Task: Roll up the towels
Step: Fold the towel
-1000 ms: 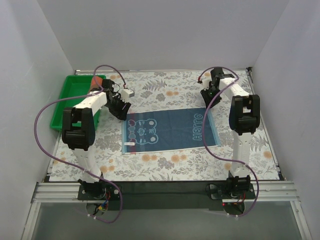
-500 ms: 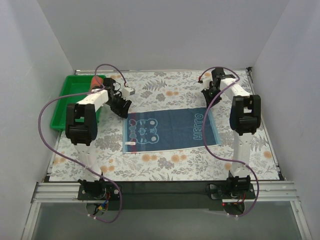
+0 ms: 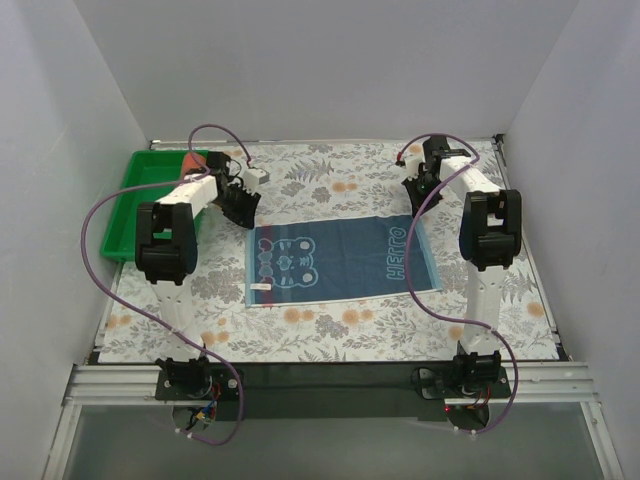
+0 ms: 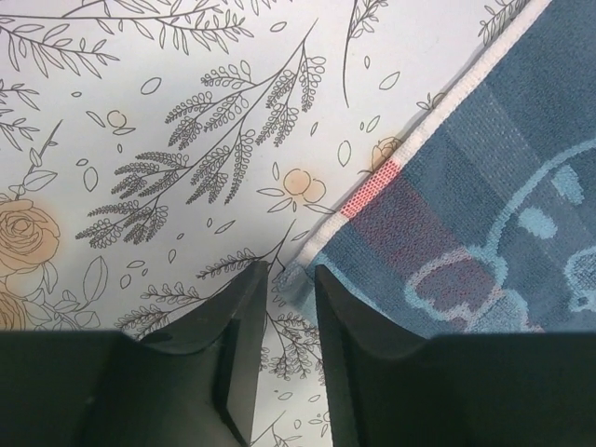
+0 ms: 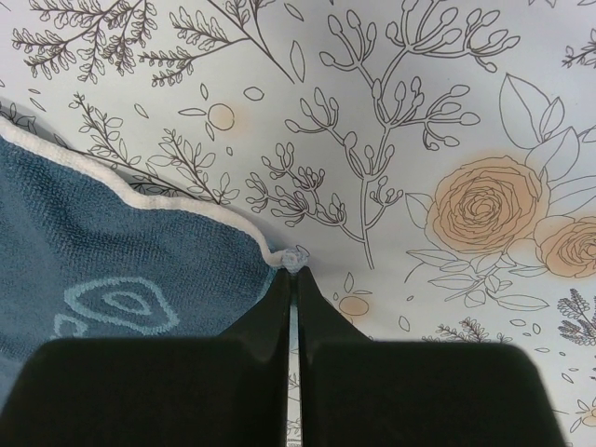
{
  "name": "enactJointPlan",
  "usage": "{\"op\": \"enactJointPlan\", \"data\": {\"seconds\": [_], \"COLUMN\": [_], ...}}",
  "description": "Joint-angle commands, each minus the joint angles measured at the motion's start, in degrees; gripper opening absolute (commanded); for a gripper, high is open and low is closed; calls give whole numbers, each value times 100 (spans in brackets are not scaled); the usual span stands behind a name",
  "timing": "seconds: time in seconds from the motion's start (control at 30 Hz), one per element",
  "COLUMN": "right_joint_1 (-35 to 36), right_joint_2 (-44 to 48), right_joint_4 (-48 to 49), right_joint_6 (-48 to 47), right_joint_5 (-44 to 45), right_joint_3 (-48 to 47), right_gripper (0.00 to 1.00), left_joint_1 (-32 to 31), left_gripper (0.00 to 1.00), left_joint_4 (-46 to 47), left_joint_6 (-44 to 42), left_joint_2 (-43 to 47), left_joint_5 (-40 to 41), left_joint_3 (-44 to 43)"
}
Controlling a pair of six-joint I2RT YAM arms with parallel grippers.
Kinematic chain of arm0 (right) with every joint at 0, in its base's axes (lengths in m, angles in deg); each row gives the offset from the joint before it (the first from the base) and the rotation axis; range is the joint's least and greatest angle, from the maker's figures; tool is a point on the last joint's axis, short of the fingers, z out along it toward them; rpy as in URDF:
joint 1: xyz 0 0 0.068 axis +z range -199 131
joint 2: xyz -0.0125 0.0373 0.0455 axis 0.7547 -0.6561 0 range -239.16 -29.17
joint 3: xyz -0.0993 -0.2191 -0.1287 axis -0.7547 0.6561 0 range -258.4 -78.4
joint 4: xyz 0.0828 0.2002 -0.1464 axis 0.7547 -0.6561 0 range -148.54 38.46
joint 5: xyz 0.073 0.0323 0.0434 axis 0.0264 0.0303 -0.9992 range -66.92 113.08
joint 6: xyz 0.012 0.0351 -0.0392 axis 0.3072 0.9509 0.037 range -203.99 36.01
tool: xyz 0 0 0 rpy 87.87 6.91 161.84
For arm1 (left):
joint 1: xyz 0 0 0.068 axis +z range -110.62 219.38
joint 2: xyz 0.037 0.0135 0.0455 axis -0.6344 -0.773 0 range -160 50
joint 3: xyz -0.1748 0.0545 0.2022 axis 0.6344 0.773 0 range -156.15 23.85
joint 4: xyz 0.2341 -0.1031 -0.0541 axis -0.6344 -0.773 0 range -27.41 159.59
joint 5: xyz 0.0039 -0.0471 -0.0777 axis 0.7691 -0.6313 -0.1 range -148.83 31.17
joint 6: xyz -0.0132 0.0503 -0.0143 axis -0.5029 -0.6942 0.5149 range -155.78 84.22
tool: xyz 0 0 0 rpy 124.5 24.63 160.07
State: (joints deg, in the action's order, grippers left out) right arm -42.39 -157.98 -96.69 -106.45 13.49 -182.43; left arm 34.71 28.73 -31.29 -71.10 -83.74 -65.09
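The dark blue towel (image 3: pixel 340 258) with light blue cartoon print lies flat in the middle of the floral table cover. My left gripper (image 3: pixel 240 204) is at its far left corner. In the left wrist view the left gripper (image 4: pixel 291 270) has its jaws a little apart, with the towel's corner (image 4: pixel 300 277) lying at the tips. My right gripper (image 3: pixel 413 190) is at the far right corner. In the right wrist view the right gripper (image 5: pixel 294 272) is shut on that pinched corner (image 5: pixel 296 257). The rust-red towel (image 3: pixel 193 160) shows partly in the green bin, behind the left arm.
A green bin (image 3: pixel 145 195) stands at the far left of the table. White walls enclose the back and both sides. Purple cables loop from both arms. A black rail (image 3: pixel 330 378) runs along the near edge.
My left arm has moved slightly toward the far right, and its gripper has shifted slightly to the towel's corner. The right arm and the towel have not moved.
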Motion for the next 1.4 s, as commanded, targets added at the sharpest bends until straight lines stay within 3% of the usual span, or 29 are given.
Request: {"op": "enactJointPlan", "data": {"seconds": [0.0,0.1,0.2,0.27,0.53,0.67,0.8,1.0,1.37], "right_joint_1": [33,33,33,33,-300,-380,-380,-459,-503], "right_joint_2": [172,172,190,251,585,463,366,979,2246], "right_joint_4": [-56,-64,-65,-65,-56,-73,-161,-188,-188], "right_joint_6": [-4,-4,-4,-30,13,-13,-65,-364,-1304], "right_joint_5": [-149,-140,-175,-184,-465,-606,-641,-1089,-1617], "right_joint_3": [128,128,155,233,419,-2,-477,-180,1454], "right_gripper": [1,1,1,1,1,1,1,1,1], "left_joint_1": [18,18,27,27,150,159,168,326,388], "left_gripper": [25,22,12,0,0,0,0,0,0], "left_joint_4": [-89,-159,-238,-256,-88,-439,-432,-431,-466], "left_joint_6": [-45,-106,-150,-150,-98,-133,-124,-422,-1898], "left_joint_2": [68,192,236,210,-272,-686,-626,85,2151], "left_joint_5": [-146,-199,-234,-260,-137,-339,-375,-708,-1385], "left_joint_3": [140,264,299,238,-640,-1484,-1696,-1161,1080]}}
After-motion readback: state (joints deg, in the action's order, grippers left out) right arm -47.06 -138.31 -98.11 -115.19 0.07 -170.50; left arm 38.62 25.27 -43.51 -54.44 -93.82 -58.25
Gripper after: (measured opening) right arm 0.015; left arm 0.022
